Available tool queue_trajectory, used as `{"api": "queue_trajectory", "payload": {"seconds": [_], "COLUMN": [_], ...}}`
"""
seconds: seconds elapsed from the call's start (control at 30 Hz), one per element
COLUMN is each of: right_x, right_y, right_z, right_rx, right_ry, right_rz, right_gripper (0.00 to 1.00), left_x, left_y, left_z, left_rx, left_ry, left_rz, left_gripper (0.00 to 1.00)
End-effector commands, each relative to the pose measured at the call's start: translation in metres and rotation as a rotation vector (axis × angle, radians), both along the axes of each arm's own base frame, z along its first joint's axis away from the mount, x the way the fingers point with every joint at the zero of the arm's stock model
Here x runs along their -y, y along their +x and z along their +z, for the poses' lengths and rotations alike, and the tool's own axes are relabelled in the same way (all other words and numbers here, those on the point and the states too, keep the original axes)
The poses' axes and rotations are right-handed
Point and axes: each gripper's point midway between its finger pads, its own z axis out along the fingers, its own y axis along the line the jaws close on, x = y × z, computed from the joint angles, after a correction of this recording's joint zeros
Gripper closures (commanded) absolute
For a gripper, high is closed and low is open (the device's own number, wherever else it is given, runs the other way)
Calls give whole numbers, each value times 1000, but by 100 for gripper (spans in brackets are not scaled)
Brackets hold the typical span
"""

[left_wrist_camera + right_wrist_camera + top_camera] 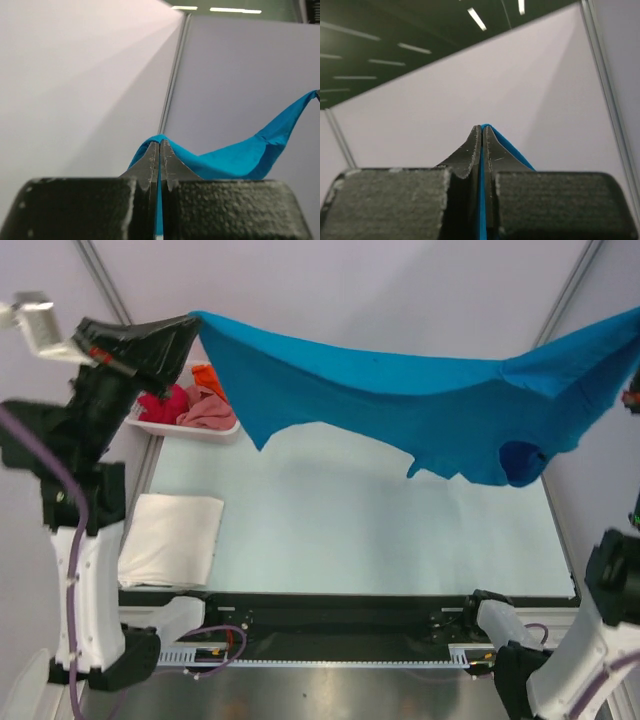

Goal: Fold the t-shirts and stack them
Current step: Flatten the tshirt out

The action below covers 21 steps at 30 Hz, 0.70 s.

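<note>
The bright blue t-shirt hangs stretched in the air above the table, held at two corners. My left gripper is shut on its left corner, high at the back left; in the left wrist view its tips pinch blue cloth. My right gripper is shut on the other corner; its tips lie past the right edge of the top view. A folded white t-shirt lies at the table's left. The crimson, orange and dusty pink t-shirts lie crumpled in the basket.
The white plastic basket stands at the back left of the pale green table, just under my left gripper. Grey walls with metal posts close in the back and sides. The arm bases sit along the near edge.
</note>
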Motion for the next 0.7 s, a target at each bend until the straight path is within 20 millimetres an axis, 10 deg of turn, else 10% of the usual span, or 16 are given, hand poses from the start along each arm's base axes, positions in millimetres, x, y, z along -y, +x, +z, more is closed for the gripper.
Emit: {"api": "queue_trajectory", "payload": {"seconds": [0.0,0.23,0.47,0.67], "right_x": [-20,-30,-5,16], "right_y": [-91,-144,-33,91], "right_z": [49,52,-16,-132], "right_rx": [275,366,113,-107], "right_ry": [-84,-139,-72,-14], "right_rz": [-36,-47,-39,-32], "right_gripper": [100,100,100,100], "left_x": [-14,-24,-31,-31], "left_y": [-56,-75,-17,72], "left_z": [30,13,-44,-135], "left_rx": [159,140,-2,-150], "left_ry": [-22,-33,-21,-34], "left_rz": [51,109,193,240], "left_gripper": [99,100,100,100]}}
